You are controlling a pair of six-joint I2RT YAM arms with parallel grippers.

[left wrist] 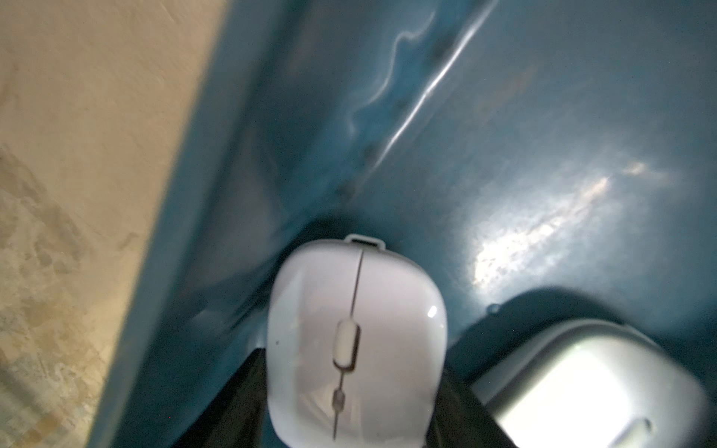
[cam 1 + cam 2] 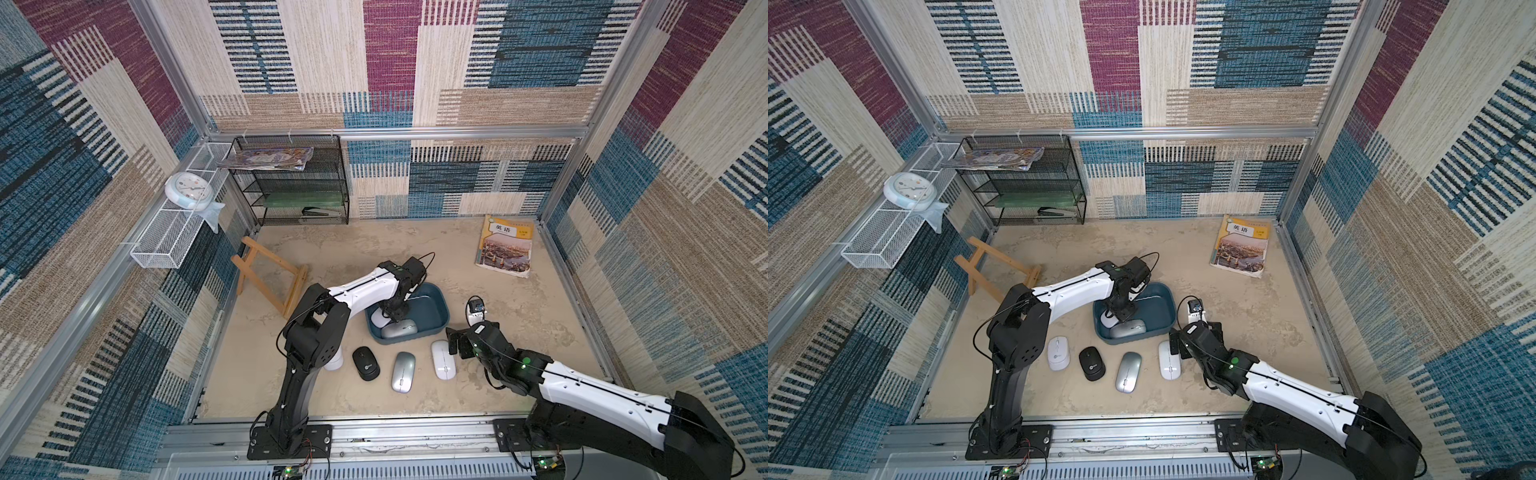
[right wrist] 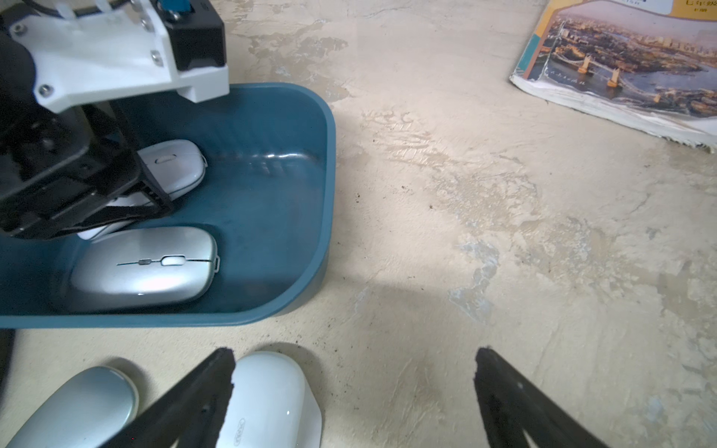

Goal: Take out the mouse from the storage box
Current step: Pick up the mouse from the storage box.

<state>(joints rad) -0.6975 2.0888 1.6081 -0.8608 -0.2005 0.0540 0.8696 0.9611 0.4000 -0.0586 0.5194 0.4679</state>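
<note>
textbook point(image 2: 505, 246) cover, title reads 英语

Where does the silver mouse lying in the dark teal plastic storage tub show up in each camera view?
In both top views: the silver mouse lies along the near wall of the dark teal plastic storage tub.
Left wrist: bright, blurred, cut off by the frame edge.
Right wrist: shown whole, top side up.
Shared landmark: the white plastic mouse beside it in the tub.
</note>
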